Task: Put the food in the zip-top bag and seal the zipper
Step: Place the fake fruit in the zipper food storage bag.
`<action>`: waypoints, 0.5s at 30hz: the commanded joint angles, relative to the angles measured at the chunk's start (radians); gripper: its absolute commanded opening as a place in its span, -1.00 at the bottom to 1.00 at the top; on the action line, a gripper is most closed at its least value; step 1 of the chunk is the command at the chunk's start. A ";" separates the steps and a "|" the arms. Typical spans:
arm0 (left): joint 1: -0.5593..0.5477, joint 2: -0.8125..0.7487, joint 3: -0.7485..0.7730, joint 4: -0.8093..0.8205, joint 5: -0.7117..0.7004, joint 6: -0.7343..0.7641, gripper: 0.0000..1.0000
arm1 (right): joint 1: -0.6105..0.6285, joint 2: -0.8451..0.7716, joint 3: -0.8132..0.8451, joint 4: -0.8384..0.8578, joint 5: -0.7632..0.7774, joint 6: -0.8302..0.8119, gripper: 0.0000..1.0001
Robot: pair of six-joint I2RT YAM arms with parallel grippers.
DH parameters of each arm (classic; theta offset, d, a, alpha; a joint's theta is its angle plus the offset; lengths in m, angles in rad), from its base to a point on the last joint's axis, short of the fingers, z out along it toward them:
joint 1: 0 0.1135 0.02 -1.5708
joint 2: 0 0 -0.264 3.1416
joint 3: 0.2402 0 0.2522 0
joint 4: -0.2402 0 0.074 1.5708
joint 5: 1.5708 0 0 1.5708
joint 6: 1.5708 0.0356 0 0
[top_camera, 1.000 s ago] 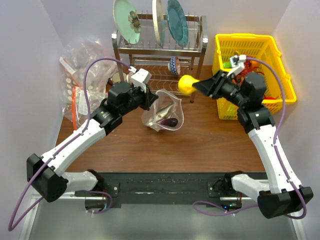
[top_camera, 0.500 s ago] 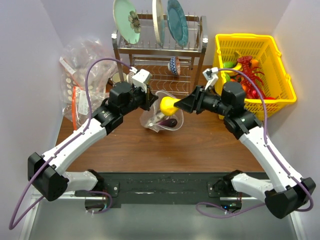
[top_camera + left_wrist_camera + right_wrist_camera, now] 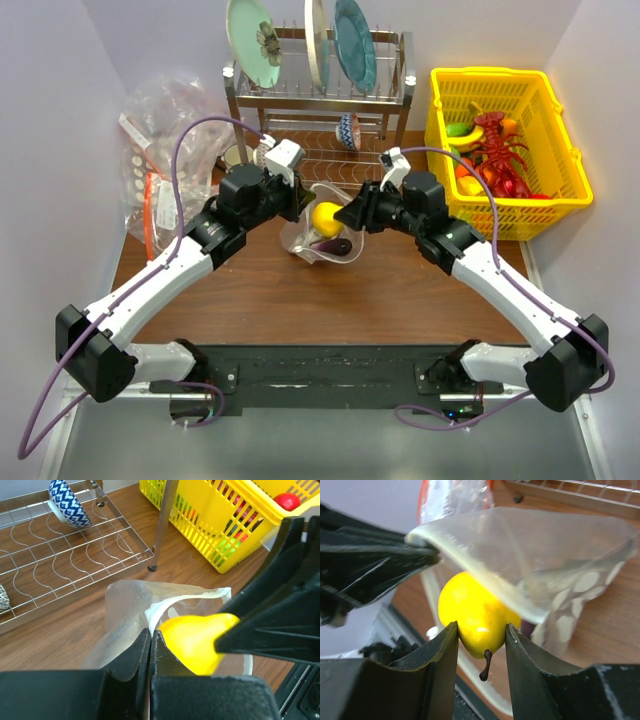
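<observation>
The left arm runs from the lower left of the overhead view up toward the centre. The left end effector has its jaws pressed together on the rim of the zip-top bag. The right arm comes in from the lower right, wrist pointing left. The right end effector is part-way parted, both fingers clamped on the yellow pear. The two tips are just beside each other.

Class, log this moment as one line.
left gripper: shut on zip-top bag rim | right gripper: shut on yellow pear at bag mouth
</observation>
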 commanded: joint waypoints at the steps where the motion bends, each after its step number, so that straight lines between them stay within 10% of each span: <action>1: 0.001 -0.023 0.027 0.050 0.035 0.001 -1.00 | 0.012 0.010 -0.023 0.138 0.157 0.010 -0.27; 6: 0.001 -0.022 0.026 0.053 0.044 -0.002 -1.00 | 0.029 0.093 0.051 0.127 0.143 0.012 0.60; 15: 0.002 -0.031 0.026 0.046 -0.003 0.001 -1.00 | 0.034 -0.013 0.094 0.007 0.212 -0.048 0.64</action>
